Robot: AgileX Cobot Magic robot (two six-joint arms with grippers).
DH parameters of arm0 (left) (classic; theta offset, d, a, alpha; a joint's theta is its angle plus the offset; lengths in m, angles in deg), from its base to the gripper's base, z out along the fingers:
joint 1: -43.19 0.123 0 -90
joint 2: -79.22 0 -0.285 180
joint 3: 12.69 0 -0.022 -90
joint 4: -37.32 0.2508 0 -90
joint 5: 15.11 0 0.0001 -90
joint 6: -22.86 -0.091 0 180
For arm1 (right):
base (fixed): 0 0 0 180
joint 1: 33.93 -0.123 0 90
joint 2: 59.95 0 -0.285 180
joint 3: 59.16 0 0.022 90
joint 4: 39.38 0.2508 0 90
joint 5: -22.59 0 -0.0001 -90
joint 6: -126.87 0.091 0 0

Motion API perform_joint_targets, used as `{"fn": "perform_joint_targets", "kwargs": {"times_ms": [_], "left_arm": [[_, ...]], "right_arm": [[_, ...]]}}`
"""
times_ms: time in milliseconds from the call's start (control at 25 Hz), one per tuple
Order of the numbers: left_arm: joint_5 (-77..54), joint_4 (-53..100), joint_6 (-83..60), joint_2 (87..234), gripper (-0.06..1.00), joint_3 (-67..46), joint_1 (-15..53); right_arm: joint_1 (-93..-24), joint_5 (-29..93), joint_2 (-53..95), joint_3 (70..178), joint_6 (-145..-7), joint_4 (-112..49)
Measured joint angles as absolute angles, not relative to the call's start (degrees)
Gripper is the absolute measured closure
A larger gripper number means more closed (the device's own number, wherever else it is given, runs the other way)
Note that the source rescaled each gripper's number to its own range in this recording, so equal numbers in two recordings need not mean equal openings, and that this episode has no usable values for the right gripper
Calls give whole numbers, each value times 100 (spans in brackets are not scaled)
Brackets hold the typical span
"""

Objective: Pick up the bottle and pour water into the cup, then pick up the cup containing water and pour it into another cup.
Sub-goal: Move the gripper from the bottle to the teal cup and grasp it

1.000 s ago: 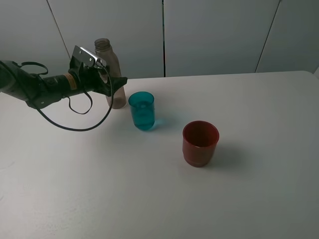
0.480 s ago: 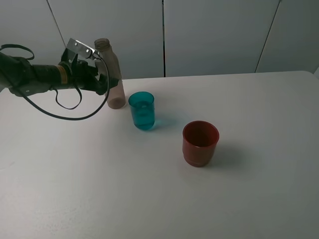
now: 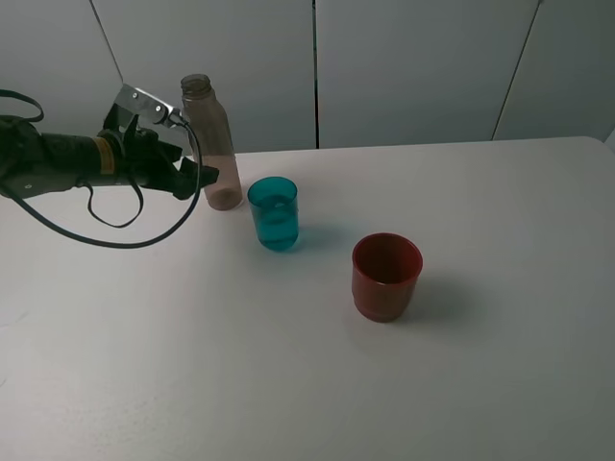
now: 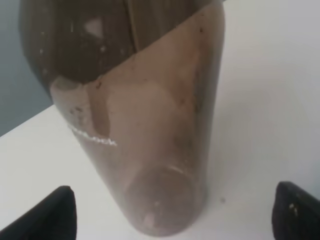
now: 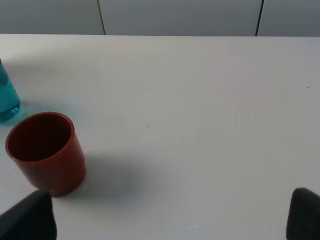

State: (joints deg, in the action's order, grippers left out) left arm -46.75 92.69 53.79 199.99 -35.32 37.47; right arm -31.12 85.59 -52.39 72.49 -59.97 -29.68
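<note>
Bottle (image 3: pixel 216 154) upright near wide-open left tool (image 3: pixel 200 174); water (image 3: pixel 278 230) in teal cup (image 3: pixel 275 197); red cup (image 3: pixel 386 279) empty; right tool (image 5: pixel 167 217) wide.

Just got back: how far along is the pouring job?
Done: the teal cup looks to hold water, and the bottle stands upright. In hand: nothing; the left gripper is open beside the bottle. Left: lift the teal cup and pour into the red cup, which looks empty.

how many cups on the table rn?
2. The teal cup stands just right of the bottle, apart from it. The red cup stands further right, nearer the camera, alone. None seems hidden.
</note>
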Motion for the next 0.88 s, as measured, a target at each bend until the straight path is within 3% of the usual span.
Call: {"fn": "perform_joint_targets", "kwargs": {"times_ms": [520,880], "left_arm": [[-4342,9590,5395,18771,-5,-4955,3747],[-5247,10227,5395,18903,-5,-5080,3747]], "right_arm": [[-3112,8559,-5239,7249,-5997,-2968],[-3112,8559,-5239,7249,-5997,-2968]]}}
